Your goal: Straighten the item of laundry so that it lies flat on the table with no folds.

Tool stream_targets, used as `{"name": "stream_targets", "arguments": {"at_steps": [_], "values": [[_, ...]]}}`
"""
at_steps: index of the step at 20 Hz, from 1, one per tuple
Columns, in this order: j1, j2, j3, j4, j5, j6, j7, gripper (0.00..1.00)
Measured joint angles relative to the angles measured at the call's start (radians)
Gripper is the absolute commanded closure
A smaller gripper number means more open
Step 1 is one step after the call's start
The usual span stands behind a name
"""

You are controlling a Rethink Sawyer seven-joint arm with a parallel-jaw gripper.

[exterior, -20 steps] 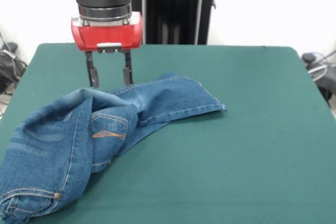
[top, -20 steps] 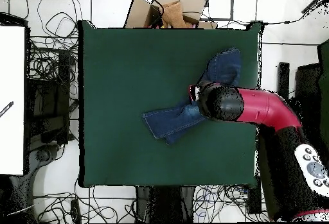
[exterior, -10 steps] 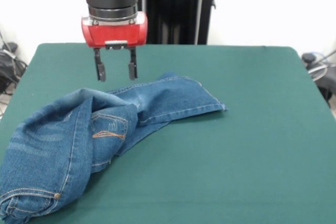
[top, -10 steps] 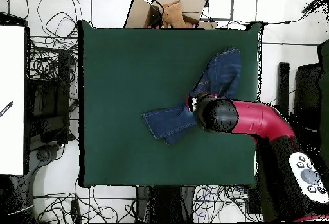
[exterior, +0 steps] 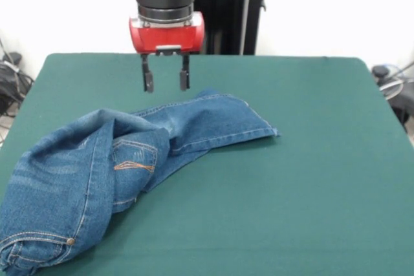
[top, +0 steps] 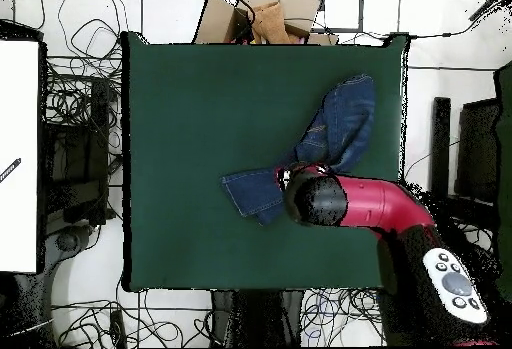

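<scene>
On the green worktop the jeans lie crumpled, long axis from the waistband at 8 o'clock in the front view to a leg end at 2 o'clock. The pincer hangs above the leg, spread wide, holding and touching nothing.

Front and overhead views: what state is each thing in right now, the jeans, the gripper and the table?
jeans: crumpled, folded over itself, one leg stretched out, not flat.
gripper: open, empty, hovering above the jeans, not touching them.
table: green cloth, jeans lying on one side of it.
</scene>
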Motion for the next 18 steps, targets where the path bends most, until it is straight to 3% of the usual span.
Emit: {"name": "stream_targets", "arguments": {"at_steps": [18], "values": [[0.100,0.020,-0.089,0.022,0.000,-0.074,0.000,0.00]]}}
